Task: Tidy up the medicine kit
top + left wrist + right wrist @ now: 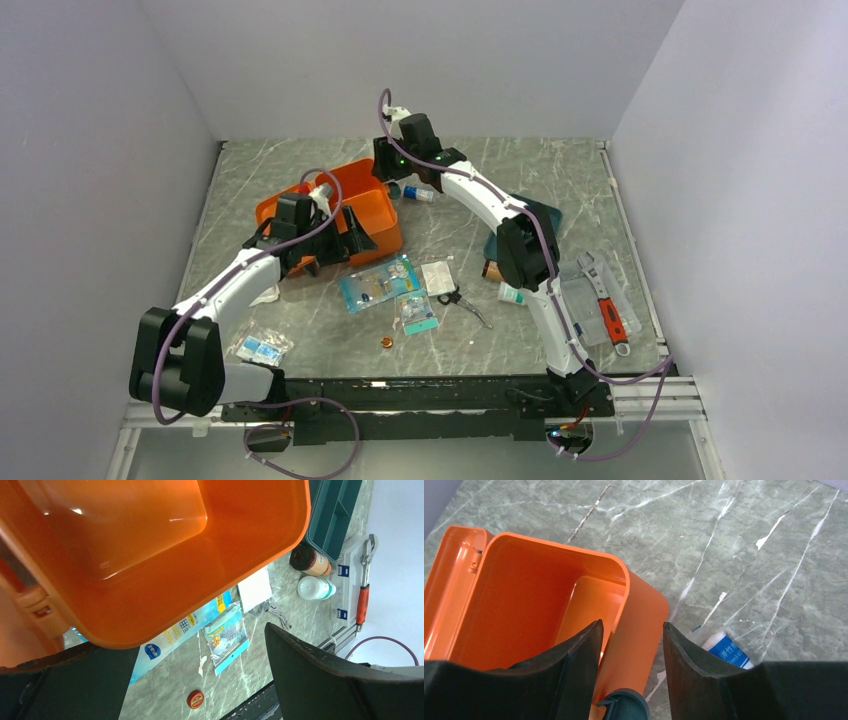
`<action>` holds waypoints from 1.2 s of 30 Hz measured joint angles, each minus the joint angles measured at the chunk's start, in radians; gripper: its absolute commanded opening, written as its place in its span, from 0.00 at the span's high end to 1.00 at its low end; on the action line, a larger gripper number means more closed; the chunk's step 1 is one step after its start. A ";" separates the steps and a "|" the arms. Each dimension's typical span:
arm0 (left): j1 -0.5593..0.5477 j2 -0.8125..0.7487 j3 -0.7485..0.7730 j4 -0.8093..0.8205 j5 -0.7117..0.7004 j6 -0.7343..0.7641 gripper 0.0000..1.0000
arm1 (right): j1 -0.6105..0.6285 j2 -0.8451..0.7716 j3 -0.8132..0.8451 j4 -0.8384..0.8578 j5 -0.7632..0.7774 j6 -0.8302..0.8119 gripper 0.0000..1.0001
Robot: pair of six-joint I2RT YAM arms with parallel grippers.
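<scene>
The medicine kit [345, 200] is an orange box standing open at the table's back left, and its inside [524, 595] holds nothing that I can see. My right gripper [388, 168] hangs at its right rear corner. In the right wrist view the right gripper [632, 624] straddles the box's right wall, one finger inside and one outside, with a gap still showing beside the wall. A teal fitting [624, 705] sits just below. My left gripper [325, 245] is wide open at the box's near side, holding nothing; its wrist view shows the left gripper [182, 637] under the orange rim [150, 540].
A blue-labelled roll [420, 193] lies just right of the box. In front lie blue packets [378, 283], scissors [462, 300] and a small red tin [386, 342]. At the right are a teal divided tray [540, 225], two bottles [315, 587] and a clear case with a red-handled wrench [605, 310].
</scene>
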 measured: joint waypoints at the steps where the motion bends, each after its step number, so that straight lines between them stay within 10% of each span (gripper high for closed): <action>1: 0.003 0.000 0.007 -0.006 -0.002 0.003 0.01 | 0.000 0.000 -0.009 0.006 -0.001 0.000 0.57; 20: 0.059 -0.024 0.071 -0.097 -0.027 0.053 0.00 | 0.012 -0.121 -0.272 0.093 0.058 0.063 1.00; 36: 0.158 -0.021 0.154 -0.153 -0.055 0.082 0.01 | 0.040 -0.276 -0.519 0.138 0.274 0.524 1.00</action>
